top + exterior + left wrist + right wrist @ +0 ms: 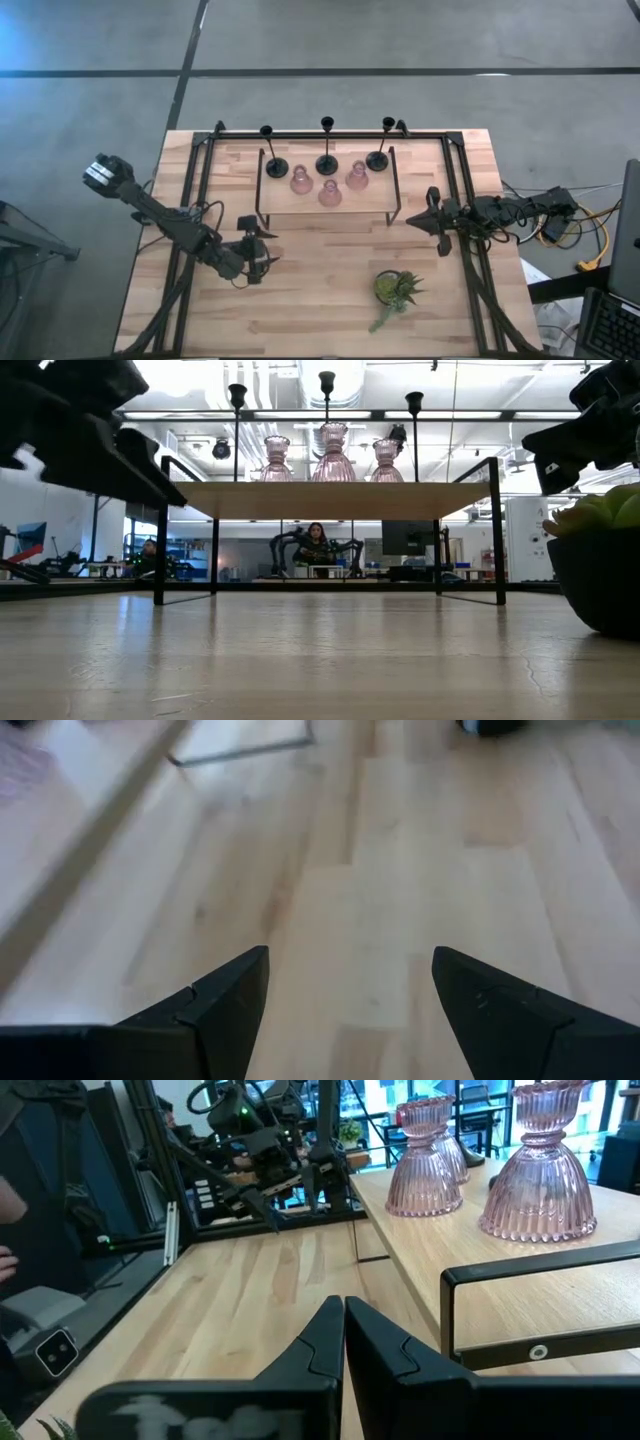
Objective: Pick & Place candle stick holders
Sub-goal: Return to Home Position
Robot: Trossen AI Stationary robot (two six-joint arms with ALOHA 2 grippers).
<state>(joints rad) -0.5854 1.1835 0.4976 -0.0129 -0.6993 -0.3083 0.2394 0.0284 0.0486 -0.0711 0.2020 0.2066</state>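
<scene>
High view: we see holders (329, 192) upright on shelf (290, 204), far side.
Left gripper (266, 250): fingers apart, empty.
Right gripper (412, 222): fingers together, nearer shelf.

The glass holders (329, 193) are ribbed pink, the stems (326, 163) black, the shelf (300, 205) pale wood-grain, the plant (393, 288) green.

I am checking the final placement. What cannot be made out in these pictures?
Low view: shelf board hides the black stems' disc bases.
Right wrist view: past the right gripper, one pink holder sits mostly behind another; top edge cuts a third.
Left wrist view: past the left gripper, the shelf frame is blurred.
</scene>
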